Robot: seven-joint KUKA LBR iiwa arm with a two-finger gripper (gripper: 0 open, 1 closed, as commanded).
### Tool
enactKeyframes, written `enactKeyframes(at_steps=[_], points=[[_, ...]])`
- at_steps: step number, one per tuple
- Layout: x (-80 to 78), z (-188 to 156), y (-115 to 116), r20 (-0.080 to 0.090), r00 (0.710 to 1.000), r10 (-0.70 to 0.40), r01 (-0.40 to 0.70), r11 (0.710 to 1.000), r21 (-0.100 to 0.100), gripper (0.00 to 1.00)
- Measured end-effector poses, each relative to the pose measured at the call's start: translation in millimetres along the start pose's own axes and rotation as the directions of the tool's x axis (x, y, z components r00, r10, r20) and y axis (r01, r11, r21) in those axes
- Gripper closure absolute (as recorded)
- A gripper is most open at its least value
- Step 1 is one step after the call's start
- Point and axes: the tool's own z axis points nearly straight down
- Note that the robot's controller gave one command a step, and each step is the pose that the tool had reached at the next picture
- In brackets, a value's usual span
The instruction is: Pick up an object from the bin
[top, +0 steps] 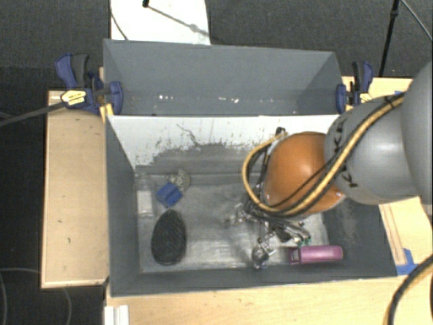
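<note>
Grey bin [203, 239] is holding a purple marker [321, 253]; my pincer [260, 252] is reaching down just beside it. Clenched or released, I cannot tell.

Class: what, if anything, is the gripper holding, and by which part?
It cannot be told. The gripper is low over the bin floor, beside the purple marker, with no hold visible.

In the bin [125, 181] — brush [168, 237] front left, small block [169, 195] behind it, marker [318, 253] front right, claw [260, 252] just beside
</note>
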Motion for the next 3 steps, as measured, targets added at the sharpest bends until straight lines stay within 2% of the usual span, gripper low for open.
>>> enactKeyframes(at_steps=[1, 2, 3], points=[[31.7, -36, -171, 0.017, 0.982, 0.186, -0.186, 0.982, 0.004, 0.00], [2.9, 3, -199, 0.010, 0.990, -0.144, 0.144, 0.990, 0.003, 0.00], [46.5, -55, -181, 0.007, 0.959, -0.284, 0.284, 0.959, 0.004, 0.00]])
